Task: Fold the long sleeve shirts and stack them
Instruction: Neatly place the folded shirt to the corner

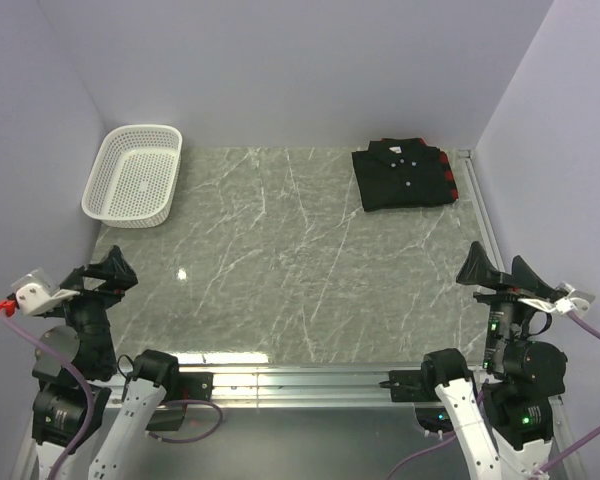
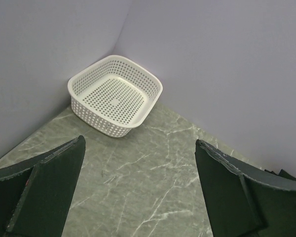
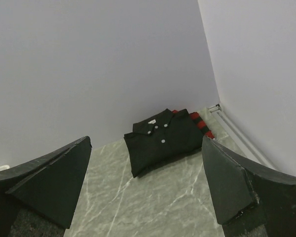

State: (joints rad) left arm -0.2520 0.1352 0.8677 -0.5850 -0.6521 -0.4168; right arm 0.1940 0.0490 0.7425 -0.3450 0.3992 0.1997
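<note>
A folded black shirt (image 1: 403,178) with small pale buttons lies at the far right of the table, on top of a folded red-and-black plaid shirt (image 1: 446,168) whose edge shows along its right side. Both also show in the right wrist view, the black shirt (image 3: 163,142) over the plaid shirt (image 3: 201,124). My left gripper (image 1: 120,268) is open and empty near the table's front left. My right gripper (image 1: 502,270) is open and empty near the front right, far from the stack. The jaws stand wide apart in both wrist views.
A white plastic mesh basket (image 1: 133,174) stands empty at the far left corner, also in the left wrist view (image 2: 115,94). Pale walls close the table on three sides. A metal rail (image 1: 478,205) runs along the right edge.
</note>
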